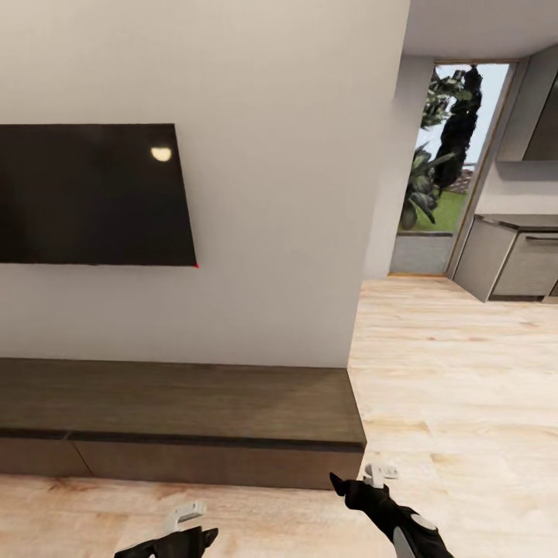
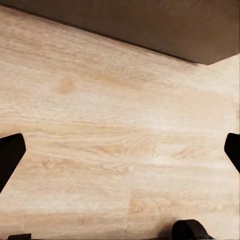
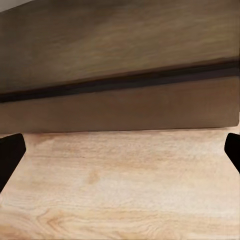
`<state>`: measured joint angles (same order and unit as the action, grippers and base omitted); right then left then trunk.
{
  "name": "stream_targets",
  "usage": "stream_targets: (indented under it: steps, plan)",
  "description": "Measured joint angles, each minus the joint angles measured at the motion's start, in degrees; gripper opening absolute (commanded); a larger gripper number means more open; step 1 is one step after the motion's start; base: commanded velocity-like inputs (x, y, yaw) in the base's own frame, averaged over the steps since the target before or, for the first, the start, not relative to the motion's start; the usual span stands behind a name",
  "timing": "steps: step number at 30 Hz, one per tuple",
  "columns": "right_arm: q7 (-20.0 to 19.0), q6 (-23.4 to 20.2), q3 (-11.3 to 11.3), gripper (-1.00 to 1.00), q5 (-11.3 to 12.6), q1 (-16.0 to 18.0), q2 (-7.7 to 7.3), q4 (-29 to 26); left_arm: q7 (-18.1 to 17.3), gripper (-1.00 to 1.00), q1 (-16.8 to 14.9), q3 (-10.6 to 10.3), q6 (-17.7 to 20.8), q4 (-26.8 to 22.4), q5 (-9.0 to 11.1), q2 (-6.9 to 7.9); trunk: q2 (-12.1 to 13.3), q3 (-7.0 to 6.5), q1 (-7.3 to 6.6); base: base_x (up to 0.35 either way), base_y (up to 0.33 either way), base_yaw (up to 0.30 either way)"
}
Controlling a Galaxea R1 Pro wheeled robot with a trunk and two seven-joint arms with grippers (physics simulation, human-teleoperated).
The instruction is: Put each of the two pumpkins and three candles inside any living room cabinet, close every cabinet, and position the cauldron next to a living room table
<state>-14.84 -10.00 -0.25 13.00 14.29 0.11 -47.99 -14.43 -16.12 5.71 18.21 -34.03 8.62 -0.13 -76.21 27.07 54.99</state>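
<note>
The cabinet (image 1: 178, 403) is a long, low dark-brown unit against the white wall, and both its plain fronts sit flush and closed. My left gripper (image 1: 198, 536) hangs low over the plank floor in front of it, open and empty. In the left wrist view the left gripper (image 2: 120, 150) has its fingertips (image 2: 10, 155) spread wide, with the cabinet (image 2: 150, 25) beyond. My right gripper (image 1: 341, 484) is near the cabinet's right end, also open and empty. In the right wrist view the right gripper (image 3: 120, 150) faces the cabinet (image 3: 120, 100) front. The pumpkins, candles, cauldron and table are out of view.
A black TV (image 1: 89, 194) hangs on the wall above the cabinet. The wall ends at a corner (image 1: 380, 232). Past it, light wood floor (image 1: 449, 372) runs to a glass door (image 1: 453, 163) and grey kitchen units (image 1: 511, 260).
</note>
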Motion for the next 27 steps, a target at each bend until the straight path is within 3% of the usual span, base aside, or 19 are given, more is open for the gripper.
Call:
stream_targets:
  steps: [4,7,9,11,15,21,23,27]
  plan:
    - [-0.5,-0.28,0.01,1.0,0.82,-0.05,-0.02,-0.49,-7.61,1.0,0.11,0.07,0.18,-0.05,0.12,0.96,-1.61,0.72,0.88,0.0,0.0,0.0]
    - [-0.38,-0.3,-0.01,1.0,1.0,-0.07,-0.02,-0.52,-17.12,1.0,0.14,0.16,0.73,-0.06,0.43,3.3,-2.81,1.26,1.54,0.0,0.0,0.0]
    - [-0.34,-0.28,-0.03,1.0,1.03,-0.07,-0.02,-0.46,-20.78,1.0,0.15,0.2,0.84,-0.06,0.51,4.11,-3.61,1.62,1.98,0.0,0.0,0.0]
    - [-0.35,-0.25,-0.08,1.0,1.1,-0.07,0.0,0.38,-27.81,1.0,0.15,0.26,1.07,-0.07,0.91,5.5,-4.42,1.98,2.42,0.0,0.0,0.0]
    - [-0.35,0.01,-0.24,1.0,1.17,-0.08,0.01,3.69,-34.34,1.0,0.16,0.29,1.84,-0.08,1.52,6.56,-6.02,2.7,3.3,0.0,0.0,0.0]
    - [-0.62,1.16,-0.33,1.0,1.36,-0.07,-0.02,9.34,-40.99,1.0,0.14,0.39,4.03,-0.57,1.88,7.76,-8.43,3.77,4.61,0.0,0.0,0.0]
    - [-0.59,1.62,-0.36,1.0,1.56,-0.07,-0.05,9.88,-44.01,1.0,-0.02,0.81,7.27,-1.39,2.11,8.36,-9.23,4.13,5.05,0.0,0.0,0.0]
    - [-0.36,2.85,-0.32,1.0,4.57,-0.07,-0.04,10.42,-49.94,1.0,-0.33,3.48,20.33,-10.73,3.15,10.75,-10.84,4.85,5.93,0.0,0.0,0.0]
